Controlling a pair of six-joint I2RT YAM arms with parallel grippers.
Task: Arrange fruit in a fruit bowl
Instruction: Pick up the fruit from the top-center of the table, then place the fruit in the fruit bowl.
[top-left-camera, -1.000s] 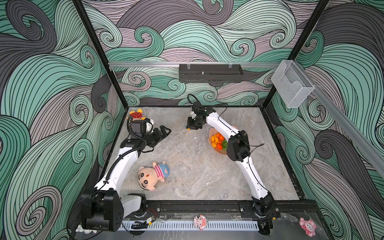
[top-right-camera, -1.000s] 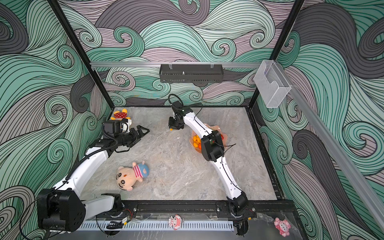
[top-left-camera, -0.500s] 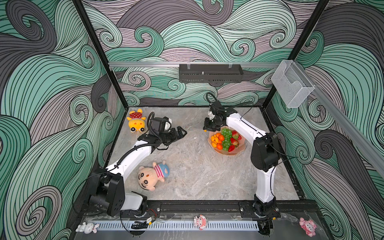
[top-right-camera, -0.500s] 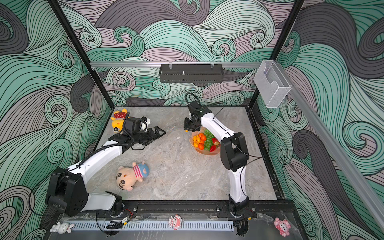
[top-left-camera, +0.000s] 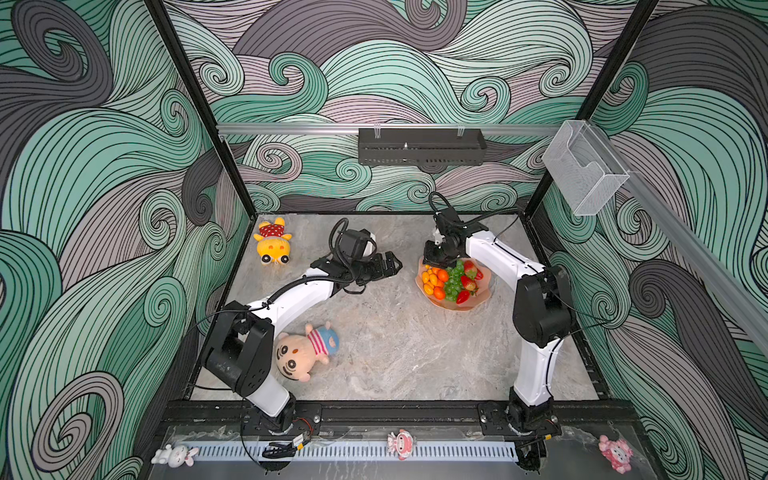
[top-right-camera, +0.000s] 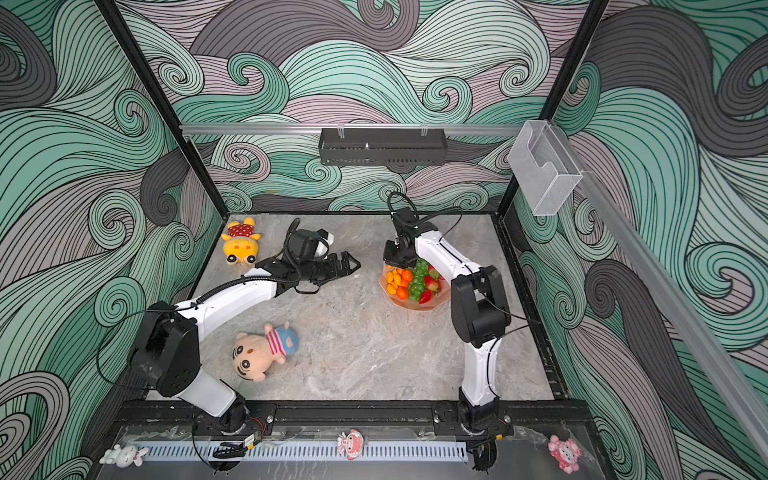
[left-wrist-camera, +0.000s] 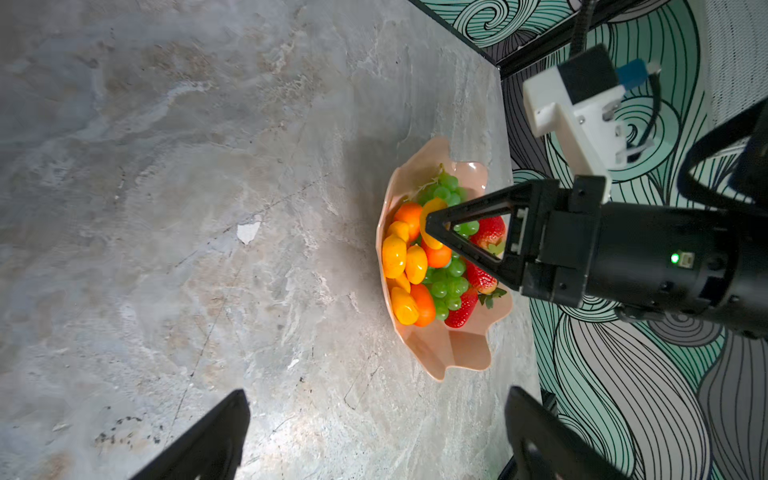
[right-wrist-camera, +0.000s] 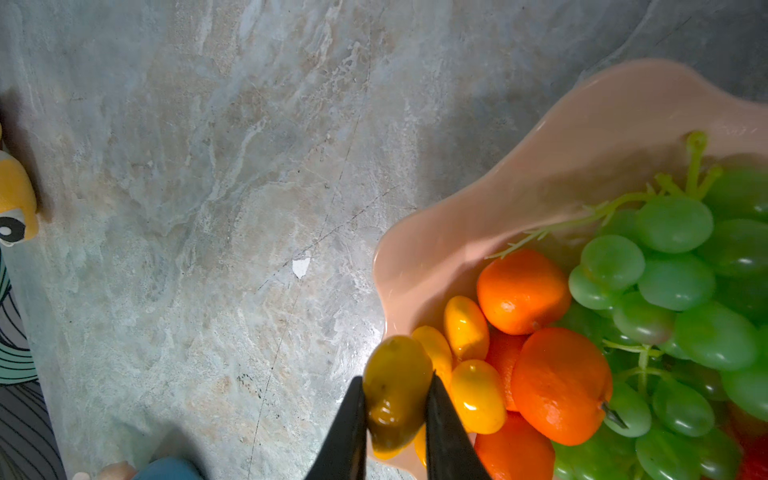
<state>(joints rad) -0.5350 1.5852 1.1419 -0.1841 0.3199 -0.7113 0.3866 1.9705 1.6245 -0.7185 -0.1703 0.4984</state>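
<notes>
Kumquat (right-wrist-camera: 397, 386) between right jaws, long axis along the fingers.

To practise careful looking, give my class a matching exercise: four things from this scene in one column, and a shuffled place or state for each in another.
Column one
1 right gripper
2 left gripper
3 grape bunch
4 yellow plush doll

Column two
A on the table, at a far corner
B open, empty
C shut on a kumquat
D in the fruit bowl

Pairs: 1-C, 2-B, 3-D, 4-A
</notes>
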